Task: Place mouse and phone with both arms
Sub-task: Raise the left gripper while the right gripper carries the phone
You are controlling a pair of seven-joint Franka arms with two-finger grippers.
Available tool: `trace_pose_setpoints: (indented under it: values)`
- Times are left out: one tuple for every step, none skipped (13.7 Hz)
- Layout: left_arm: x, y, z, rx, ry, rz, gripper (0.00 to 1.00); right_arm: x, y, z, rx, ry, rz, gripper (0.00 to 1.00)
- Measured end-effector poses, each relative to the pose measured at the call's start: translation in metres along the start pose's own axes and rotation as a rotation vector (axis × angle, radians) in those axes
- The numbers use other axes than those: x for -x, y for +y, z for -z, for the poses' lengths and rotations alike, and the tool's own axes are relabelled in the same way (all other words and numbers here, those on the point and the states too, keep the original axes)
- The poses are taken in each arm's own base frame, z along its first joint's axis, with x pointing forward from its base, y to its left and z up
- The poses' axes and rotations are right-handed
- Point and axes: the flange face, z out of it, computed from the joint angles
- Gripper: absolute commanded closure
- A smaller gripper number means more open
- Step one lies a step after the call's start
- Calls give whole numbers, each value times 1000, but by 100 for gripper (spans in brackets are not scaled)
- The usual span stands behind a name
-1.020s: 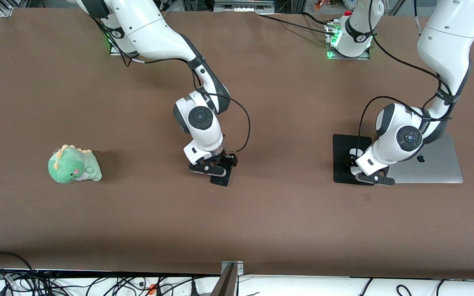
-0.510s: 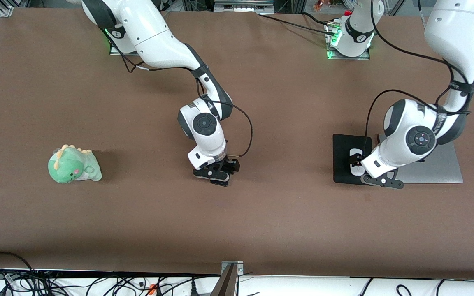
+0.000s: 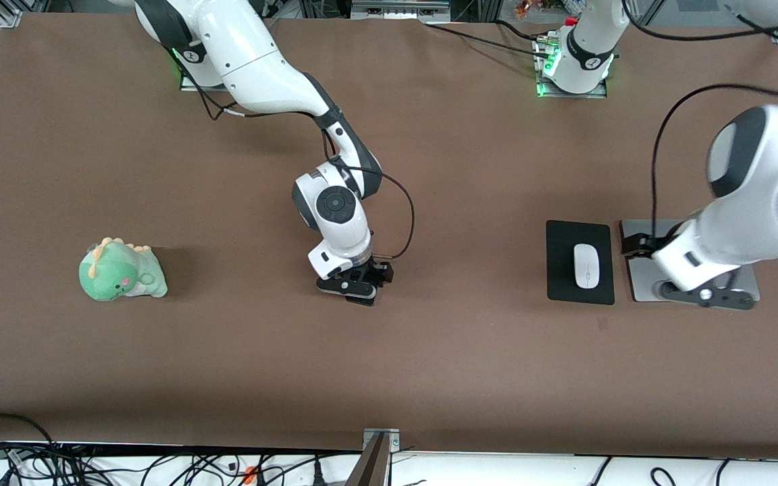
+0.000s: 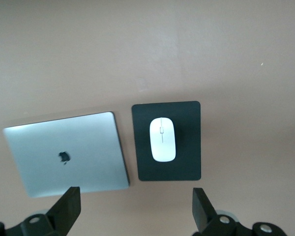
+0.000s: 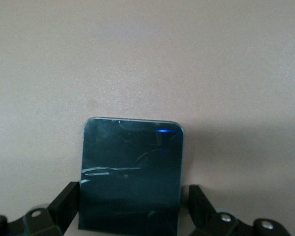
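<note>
The white mouse [image 3: 585, 265] lies on the black mouse pad [image 3: 561, 270], free of any gripper. It also shows in the left wrist view [image 4: 162, 139], centred on the pad [image 4: 187, 162]. My left gripper [image 3: 705, 297] is open and empty, raised over the silver laptop [image 3: 637, 273]; in its wrist view [image 4: 135, 211] its fingers stand wide apart. My right gripper [image 3: 355, 287] is low over the middle of the table, open, with a finger on each side of the black phone [image 5: 132, 172]. A narrow gap shows beside one finger. In the front view the phone [image 3: 365, 301] is mostly hidden under the gripper.
The closed silver laptop [image 4: 69, 152] lies beside the mouse pad toward the left arm's end. A green plush dinosaur [image 3: 121, 271] sits toward the right arm's end. Cables lie along the table's edge nearest the camera.
My left gripper let go of the mouse, rose and swung off the pad to over the laptop. My right gripper sank a little over the phone, then stayed put.
</note>
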Motion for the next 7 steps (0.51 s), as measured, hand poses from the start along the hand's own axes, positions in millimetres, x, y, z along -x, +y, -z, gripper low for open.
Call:
trace_pose_setpoints:
  values:
    - [5,-6,22,1,10,13,0,0,1,-1,2,0,5,19]
    - [10,-11,40,3,22,24,0,-1,1,-1,3,0,5,25]
    - [15,-17,58,4,35,35,0,-1,1,-1,3,1,6,32]
    - [20,-22,71,5,47,45,0,-2,1,2,1,2,8,36]
    - [22,-26,78,6,55,53,0,-3,0,5,-1,5,12,37]
    - [23,-29,80,7,56,57,0,-5,0,6,-2,8,22,37]
    - [23,-31,79,7,54,60,0,-7,2,7,2,7,37,37]
